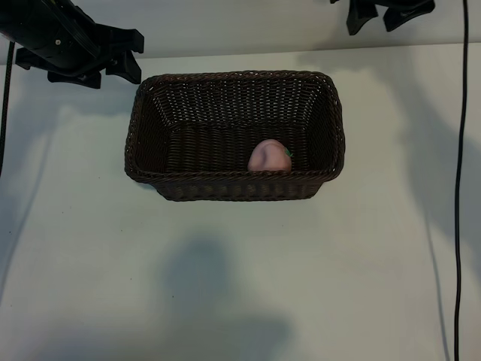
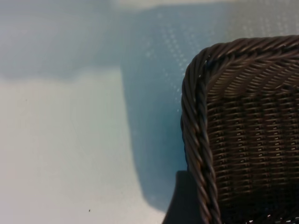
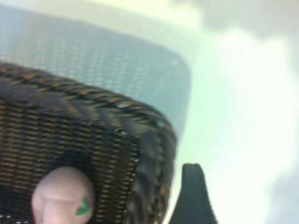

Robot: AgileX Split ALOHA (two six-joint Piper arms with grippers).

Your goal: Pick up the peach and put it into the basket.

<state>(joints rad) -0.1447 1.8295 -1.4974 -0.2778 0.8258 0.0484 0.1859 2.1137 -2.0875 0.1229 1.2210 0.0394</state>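
Wicker walls of the dark basket (image 1: 150, 113) surround the pale-pink peach (image 1: 269, 157), which lies on the basket floor against the long wall nearest the counter's (image 1: 225, 286) front edge, so the placing looks done. Right hand (image 1: 388, 13) hangs above the counter's far right edge, holding nothing and well apart from the fruit; how wide its fingers stand I cannot tell. Left hand (image 1: 125, 54) waits idle, spread open and empty, above the far left corner just beside the basket.
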